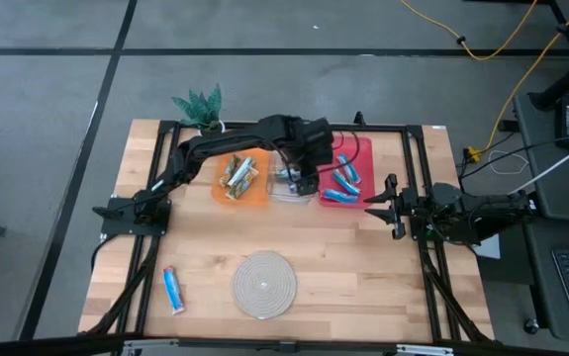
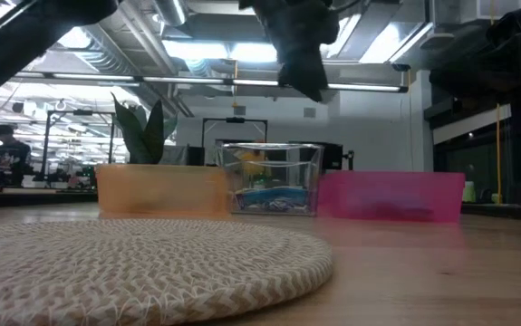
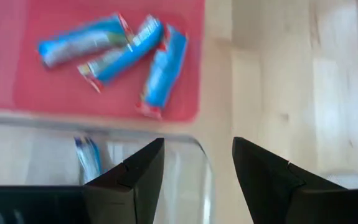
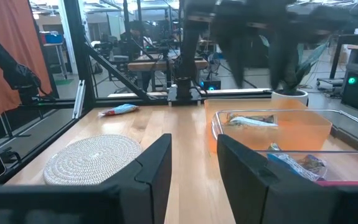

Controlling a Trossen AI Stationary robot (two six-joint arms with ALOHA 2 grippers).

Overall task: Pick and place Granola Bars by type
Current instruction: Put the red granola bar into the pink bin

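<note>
Left gripper hovers parted, empty, above clear bin; right gripper idle

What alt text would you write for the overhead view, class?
The left end effector, fingers open, hovers over the clear plastic bin between the orange bin and red bin. One blue foil-wrapped bar lies beside the round woven mat.

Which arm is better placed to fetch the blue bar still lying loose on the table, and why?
Probably the left. The loose blue bar lies near the table's left front corner, on the left arm's side. The left gripper hangs open over the clear bin; the right gripper waits at the far right edge.
</note>
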